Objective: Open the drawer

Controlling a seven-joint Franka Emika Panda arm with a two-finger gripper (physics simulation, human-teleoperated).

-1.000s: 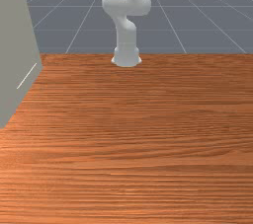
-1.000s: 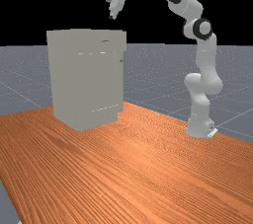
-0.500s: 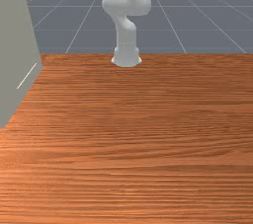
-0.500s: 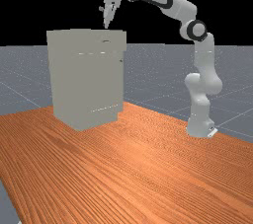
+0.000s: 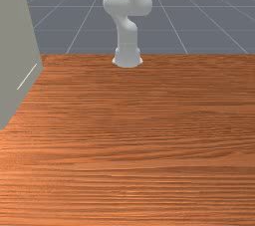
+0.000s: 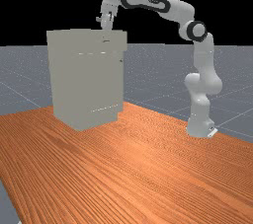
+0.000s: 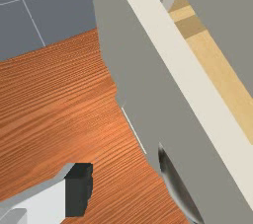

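Beyond the table, see grey gridded floor (image 5: 214, 16) and a black backdrop (image 6: 29, 1). Across the foreground, see the table (image 6: 138, 178) of orange-brown wood. Starting at the far view's left, find the grey cabinet (image 6: 84, 80), upright near the table's far corner; in the front view, meet it again along the table's left edge. High on the cabinet, find the drawer (image 7: 143, 65), set a little out from the body, with pale wood visible in the gap behind its top edge. On its face, note the curved metal handle (image 7: 177, 188). Next, find the gripper (image 6: 105, 34) pointing down by the cabinet's upper front edge, near the handle. Hold the jaws spread: see one finger with a dark pad (image 7: 78, 191) outside the drawer, apart from the handle, with table surface visible between. Cannot see where the other finger stands. Farther right, follow the white-and-grey arm (image 6: 180, 10) down to its base (image 6: 200, 128), by the table's right edge; in the front view, find this at the middle of the table's far edge.
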